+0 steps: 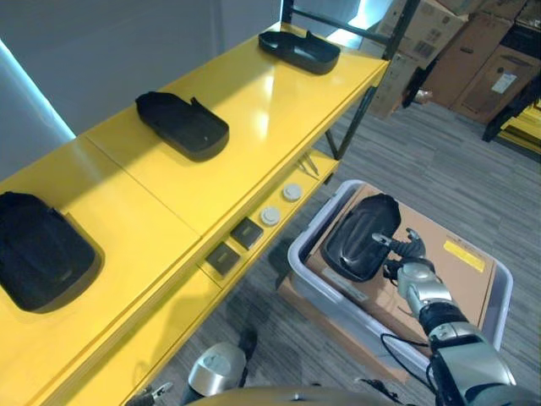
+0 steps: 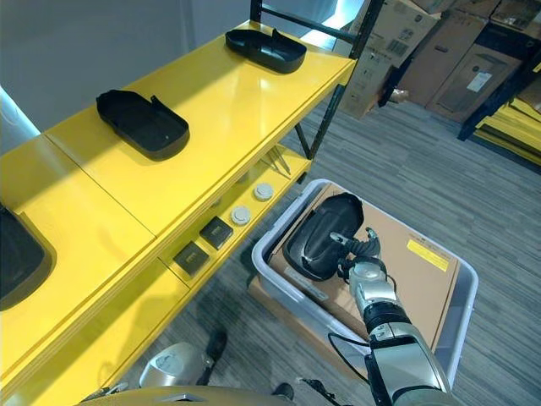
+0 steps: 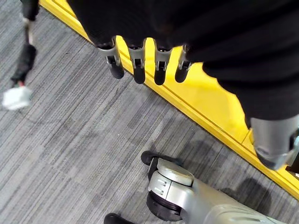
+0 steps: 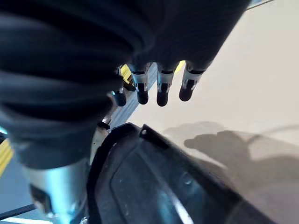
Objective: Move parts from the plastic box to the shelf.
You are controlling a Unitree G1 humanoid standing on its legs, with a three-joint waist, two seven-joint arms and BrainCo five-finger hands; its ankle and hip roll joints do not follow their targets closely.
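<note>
A black moulded part (image 1: 359,237) lies tilted at the left end of the grey plastic box (image 1: 306,269), on its cardboard lining. My right hand (image 1: 407,254) hangs over the part's right edge with its fingers (image 4: 161,88) straight and the thumb next to the part's rim (image 4: 140,135); it holds nothing. On top of the yellow shelf (image 1: 254,110) lie three more black parts: one far (image 1: 297,49), one in the middle (image 1: 182,124), one near (image 1: 38,249). My left hand (image 3: 135,65) hangs open above the floor beside the shelf's yellow edge.
The lower shelf carries two small black squares (image 1: 237,244) and two white discs (image 1: 279,205). A dark shelf post (image 1: 353,118) stands just beyond the box. Cardboard boxes (image 1: 473,51) are stacked at the far right, across the grey floor.
</note>
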